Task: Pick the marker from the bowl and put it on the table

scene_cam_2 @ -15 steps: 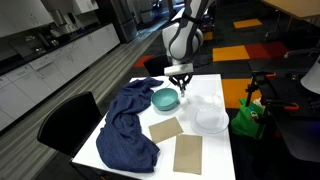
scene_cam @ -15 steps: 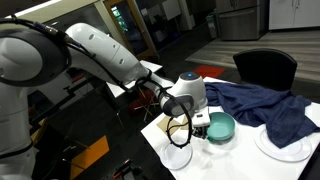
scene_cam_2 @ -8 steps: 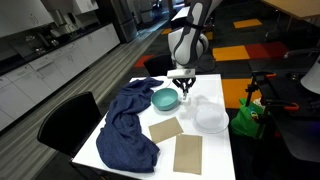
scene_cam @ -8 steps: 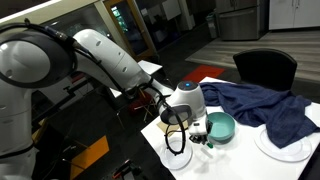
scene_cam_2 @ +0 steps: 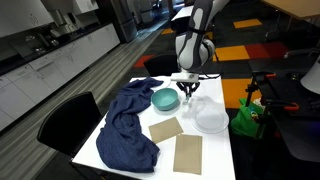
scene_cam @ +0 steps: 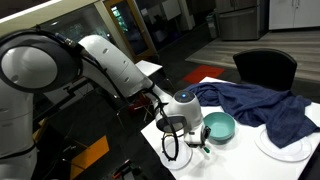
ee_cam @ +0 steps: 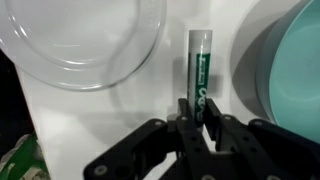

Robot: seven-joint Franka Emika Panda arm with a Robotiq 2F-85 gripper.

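In the wrist view the green marker [ee_cam: 201, 65] stands lengthwise between my gripper [ee_cam: 200, 108] fingers, which are shut on its near end. It hangs over the white table [ee_cam: 130, 120], between a clear plate [ee_cam: 85, 40] and the teal bowl [ee_cam: 292, 70]. In both exterior views the gripper [scene_cam: 201, 142] [scene_cam_2: 187, 88] is low over the table [scene_cam_2: 218, 155], just beside the bowl [scene_cam: 221, 126] [scene_cam_2: 165, 98]. I cannot tell whether the marker touches the table.
A blue cloth [scene_cam: 262, 106] [scene_cam_2: 125, 128] lies draped by the bowl. A clear plate [scene_cam_2: 210, 118] and two brown napkins [scene_cam_2: 166, 129] [scene_cam_2: 188, 154] lie on the table. A black chair [scene_cam_2: 68, 116] and a green bag [scene_cam_2: 248, 118] flank it.
My gripper has moved down towards the table beside the bowl, with the marker still in it.
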